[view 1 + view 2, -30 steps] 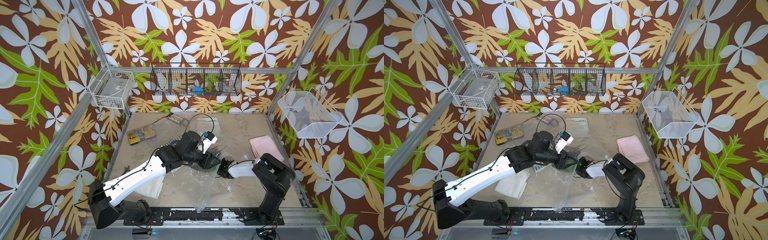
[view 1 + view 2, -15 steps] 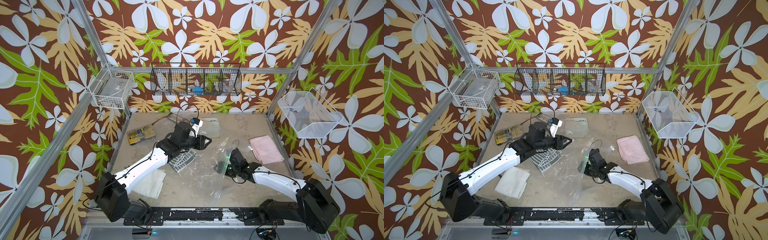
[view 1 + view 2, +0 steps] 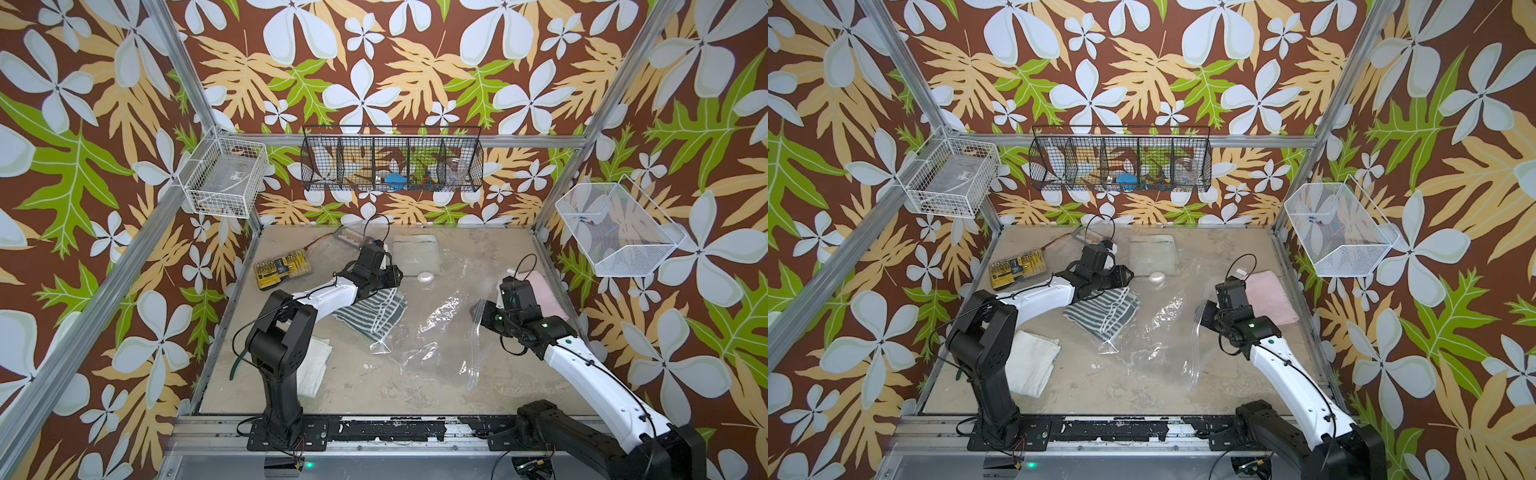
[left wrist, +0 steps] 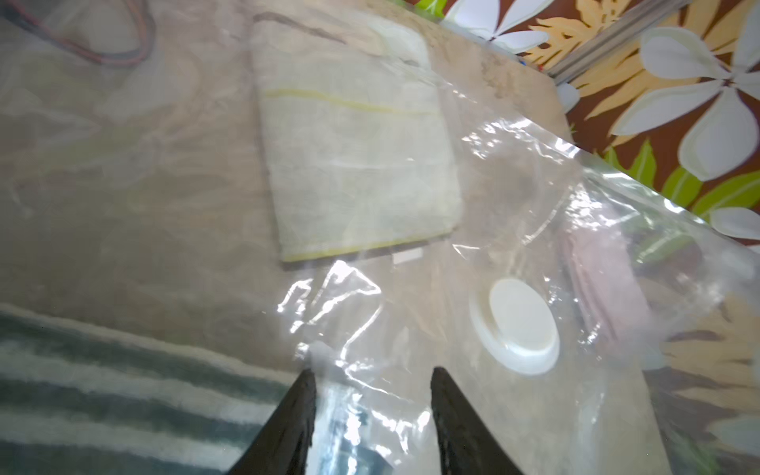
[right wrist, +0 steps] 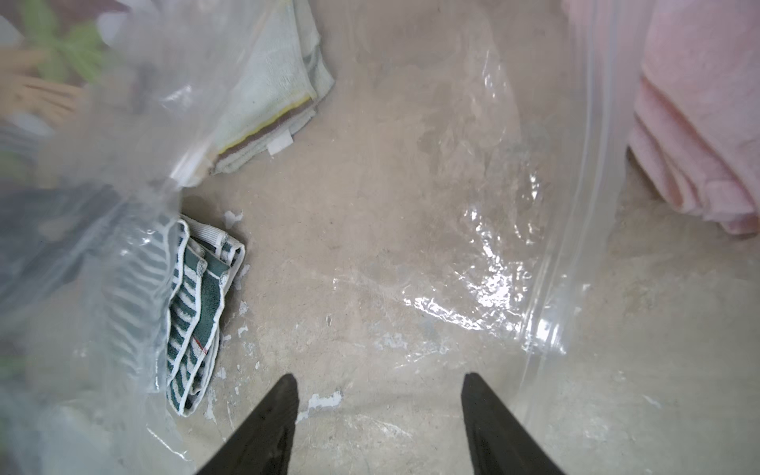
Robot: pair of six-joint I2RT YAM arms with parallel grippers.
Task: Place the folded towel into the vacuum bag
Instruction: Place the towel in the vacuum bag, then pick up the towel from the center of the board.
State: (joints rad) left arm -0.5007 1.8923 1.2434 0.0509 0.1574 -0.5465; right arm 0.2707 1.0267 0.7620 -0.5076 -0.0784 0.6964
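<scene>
Surroundings: brown walls papered with white flowers and green leaves close in a beige tabletop (image 3: 374, 386).
White towel (image 3: 318, 365): folded, nearest the front edge, beside my left arm's base.
Vacuum bag (image 3: 440, 332): clear crinkled film spread from the middle of the tabletop toward the far side. Its zip strip (image 5: 575, 205) runs along the edge on my right.
Right claw (image 5: 378, 376): fingers spread wide, only tabletop and film showing between them. It hovers at the bag's zip edge, just beside the pink towel (image 3: 548, 295).
Striped towel (image 3: 374, 313): folded, green and white, partly under my left forearm. Bag film overlaps its near corner; I cannot tell whether it lies inside the bag or beneath it.
Left claw (image 4: 372, 372): just past the striped towel, fingers parted, loose bag film lying across the gap.
Valve disc (image 4: 520, 325): round, white, on the bag near my left claw.
Pale towel (image 3: 415, 255): folded, thin yellow line, seen through film at the far end.
Bit case (image 3: 282, 270): yellow, far left.
Baskets: black wire basket (image 3: 392, 164) on the back wall, white wire basket (image 3: 224, 183) on the left wall.
</scene>
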